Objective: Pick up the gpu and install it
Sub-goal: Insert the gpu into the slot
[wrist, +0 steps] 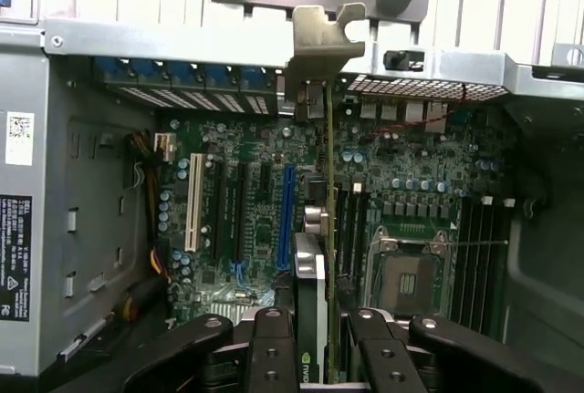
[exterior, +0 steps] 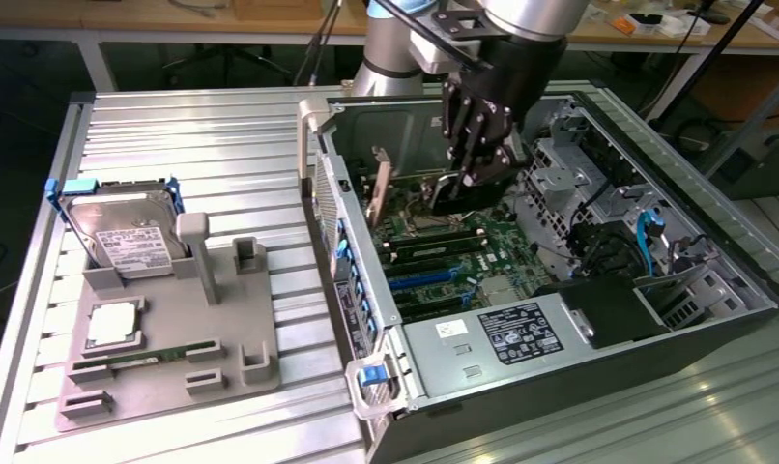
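– Green board edge, black shroud: that's the gpu (wrist: 312, 288), and my jaws are clenched on it, fingers (wrist: 269, 356) pressing both faces!

– Where have you got it?

– Inside the open computer case (exterior: 596, 338), standing on edge over the motherboard (wrist: 246, 192). Its silver end bracket (wrist: 324, 37) is right up at the case's rear wall. The card runs back from there to my gripper (exterior: 474, 174).

– What's beside it on the board?

– A blue slot (wrist: 286, 215) close on one face, the bare processor socket (wrist: 411, 270) further off on the other. The card stands between them.

– Is it seated?

– Can't tell. Its lower edge is hidden behind my own fingers.

– And outside the case, in the exterior view?

– At nine o'clock from the case a grey holder (exterior: 235, 338) sits on the slatted metal surface (exterior: 196, 135), well apart from me. A hard drive (exterior: 126, 232) in a blue frame stands upright at the holder's twelve o'clock end. A slim memory stick (exterior: 151, 356) lies flat towards six o'clock. At the case's own six o'clock end there's a metal box with a black label (exterior: 525, 333).
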Tool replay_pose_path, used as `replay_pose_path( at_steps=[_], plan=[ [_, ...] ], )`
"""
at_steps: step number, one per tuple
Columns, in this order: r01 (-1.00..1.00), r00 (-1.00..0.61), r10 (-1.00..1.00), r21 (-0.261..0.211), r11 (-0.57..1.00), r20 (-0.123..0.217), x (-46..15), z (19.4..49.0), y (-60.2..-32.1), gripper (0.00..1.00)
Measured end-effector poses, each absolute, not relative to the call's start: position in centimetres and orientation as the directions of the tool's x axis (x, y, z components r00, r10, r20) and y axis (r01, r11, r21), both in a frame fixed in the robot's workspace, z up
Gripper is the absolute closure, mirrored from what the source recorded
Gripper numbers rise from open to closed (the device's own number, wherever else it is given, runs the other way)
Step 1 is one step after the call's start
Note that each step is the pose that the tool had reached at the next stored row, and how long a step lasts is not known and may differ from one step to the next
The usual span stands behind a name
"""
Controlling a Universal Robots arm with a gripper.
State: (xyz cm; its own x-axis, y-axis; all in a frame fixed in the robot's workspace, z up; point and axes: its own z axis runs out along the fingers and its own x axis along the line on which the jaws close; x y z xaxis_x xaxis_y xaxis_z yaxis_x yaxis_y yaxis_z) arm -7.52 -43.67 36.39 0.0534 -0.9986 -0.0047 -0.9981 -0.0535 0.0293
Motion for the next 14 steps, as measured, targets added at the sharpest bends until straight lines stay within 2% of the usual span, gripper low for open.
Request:
replay_pose_path(
  at_steps=[14],
  plan=[
    [-0.999,-0.045,-0.999,0.029,0.045,-0.002,-6.9,34.1,-43.8,0.73]
  ],
)
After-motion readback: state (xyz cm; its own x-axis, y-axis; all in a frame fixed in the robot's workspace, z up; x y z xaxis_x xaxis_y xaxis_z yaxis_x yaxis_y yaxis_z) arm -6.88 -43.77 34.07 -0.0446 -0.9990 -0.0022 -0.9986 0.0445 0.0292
